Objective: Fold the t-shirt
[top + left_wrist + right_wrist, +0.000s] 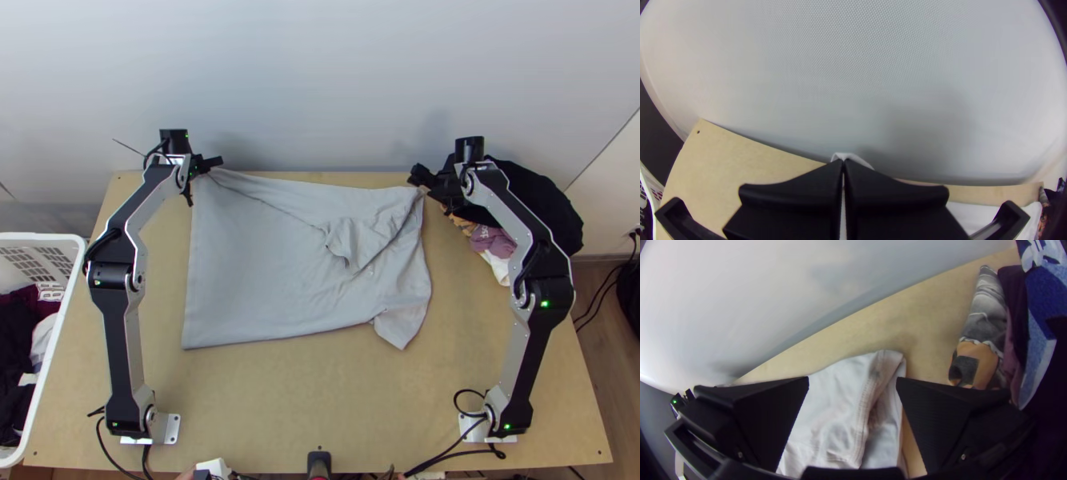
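The light grey t-shirt [248,264] lies mostly spread on the table, its right part folded over and rumpled. At its far left corner is my left gripper [214,165]; in the left wrist view the gripper [843,163] is shut on the shirt, a bit of cloth [853,157] rising behind the fingertips. My right gripper [416,178] is at the shirt's far right corner. In the right wrist view this gripper [852,381] stands open above the shirt [835,413], whose seamed, folded end lies between the fingers.
A pile of clothes [544,200] sits at the table's far right, beside and under the right arm. A white basket [78,272] with clothes stands at the left. A pale wall [320,88] rises behind the table's far edge.
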You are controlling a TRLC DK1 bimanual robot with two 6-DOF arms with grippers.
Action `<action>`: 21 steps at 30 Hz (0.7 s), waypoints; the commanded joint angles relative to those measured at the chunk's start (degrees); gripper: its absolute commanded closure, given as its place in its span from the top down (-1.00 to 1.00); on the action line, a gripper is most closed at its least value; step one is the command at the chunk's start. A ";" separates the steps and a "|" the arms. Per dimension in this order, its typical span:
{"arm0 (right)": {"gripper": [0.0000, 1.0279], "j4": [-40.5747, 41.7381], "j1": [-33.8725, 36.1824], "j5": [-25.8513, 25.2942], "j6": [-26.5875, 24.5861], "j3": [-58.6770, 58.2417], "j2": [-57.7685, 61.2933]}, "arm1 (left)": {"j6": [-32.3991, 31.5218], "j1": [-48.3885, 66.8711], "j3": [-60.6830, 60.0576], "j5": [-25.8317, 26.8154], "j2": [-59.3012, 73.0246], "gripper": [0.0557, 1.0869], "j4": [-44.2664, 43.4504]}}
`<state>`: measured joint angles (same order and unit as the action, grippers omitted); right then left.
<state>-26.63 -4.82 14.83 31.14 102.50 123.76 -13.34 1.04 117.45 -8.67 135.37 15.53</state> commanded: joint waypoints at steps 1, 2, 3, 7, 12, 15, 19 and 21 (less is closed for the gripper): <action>0.85 -0.88 -2.12 0.02 -0.37 -1.25 -5.99 | -0.81 0.37 0.33 0.05 -1.07 -0.92 1.26; 0.85 -1.76 -3.09 0.02 -0.90 -1.25 -7.57 | -0.81 0.28 0.41 0.05 -1.16 -0.92 1.61; 0.85 -3.78 -4.67 0.20 -1.69 -1.07 -8.80 | -0.72 0.19 0.33 0.05 -1.25 -0.92 1.79; 0.85 -13.36 -10.39 4.77 -4.86 -0.81 -11.88 | -0.63 -0.25 0.41 0.05 -1.25 -0.92 1.96; 0.85 -14.59 -15.75 5.47 -8.81 -6.79 -14.08 | -0.63 -0.51 0.41 0.05 -1.87 -0.92 2.75; 0.85 -14.32 -19.70 1.78 -12.50 -10.48 -14.87 | -0.63 -0.86 0.41 0.05 -2.48 -0.92 3.81; 0.85 -9.84 -25.33 -7.27 -17.60 -16.10 -16.45 | -0.54 -1.65 0.33 0.05 -3.18 -0.92 5.30; 0.85 -7.82 -27.96 -9.47 -19.53 -18.47 -17.51 | -0.46 -1.92 0.33 0.05 -3.36 -0.92 5.83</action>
<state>-38.22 -24.45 13.32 18.02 91.70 109.16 -13.98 0.05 117.82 -8.64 132.88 19.64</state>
